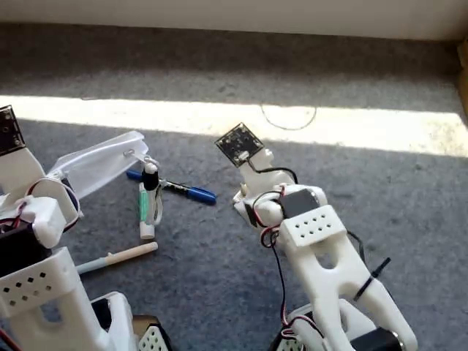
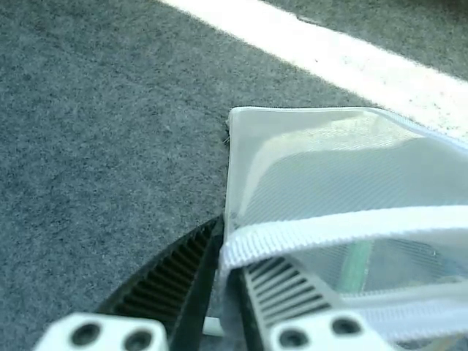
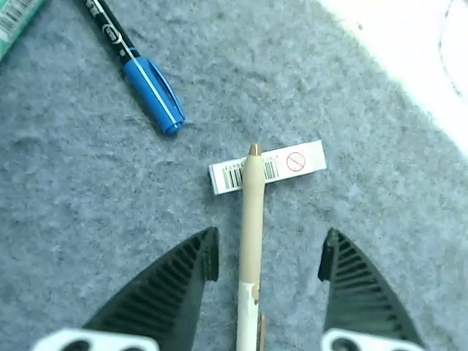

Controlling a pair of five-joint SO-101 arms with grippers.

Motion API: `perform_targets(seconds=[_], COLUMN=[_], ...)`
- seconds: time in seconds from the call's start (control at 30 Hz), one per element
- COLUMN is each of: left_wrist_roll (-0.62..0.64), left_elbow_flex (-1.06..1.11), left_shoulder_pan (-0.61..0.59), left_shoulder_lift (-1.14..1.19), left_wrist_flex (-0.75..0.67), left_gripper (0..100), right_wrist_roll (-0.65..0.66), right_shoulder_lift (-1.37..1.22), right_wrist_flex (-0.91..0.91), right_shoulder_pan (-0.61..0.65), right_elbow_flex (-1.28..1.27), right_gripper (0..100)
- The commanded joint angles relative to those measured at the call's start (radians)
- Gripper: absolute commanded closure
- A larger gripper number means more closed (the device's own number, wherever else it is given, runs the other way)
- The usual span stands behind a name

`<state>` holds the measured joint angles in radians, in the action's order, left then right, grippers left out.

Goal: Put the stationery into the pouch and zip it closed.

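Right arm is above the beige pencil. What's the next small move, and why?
Probably lower the right gripper and close on the pencil. Its jaws stand open with the pencil lying between them, a gap on each side, so it looks lined up. The left gripper holds the pouch by its edge.

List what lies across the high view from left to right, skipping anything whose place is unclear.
pouch → green-and-white marker → blue pen's cap → right arm
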<state>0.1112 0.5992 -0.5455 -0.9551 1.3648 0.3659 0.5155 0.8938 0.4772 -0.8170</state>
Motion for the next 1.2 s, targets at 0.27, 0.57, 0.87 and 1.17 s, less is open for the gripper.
perform_targets(seconds=[0.27, 0.57, 0.87, 1.17], left_wrist_roll=[-0.009, -0.011, -0.011, -0.011], left_elbow_flex=[-0.004, -0.004, -0.004, -0.002], left_shoulder_pan=[-0.004, -0.004, -0.004, -0.004], left_shoulder_lift=[0.008, 0.008, 0.008, 0.008], left_wrist_flex=[-0.017, -0.017, -0.014, -0.011], left_gripper=[99, 99, 99, 99], right_wrist_roll=[-0.008, -0.008, -0.002, -0.006], right_shoulder_lift=[-0.332, -0.412, -0.461, -0.456], right_wrist_flex=[-0.025, -0.025, -0.025, -0.021], right_shoulder_pan=[0.008, 0.008, 0.007, 0.004], right_elbow_flex=[0.231, 0.237, 0.237, 0.237], right_gripper=[82.4, 82.6, 89.7, 89.7])
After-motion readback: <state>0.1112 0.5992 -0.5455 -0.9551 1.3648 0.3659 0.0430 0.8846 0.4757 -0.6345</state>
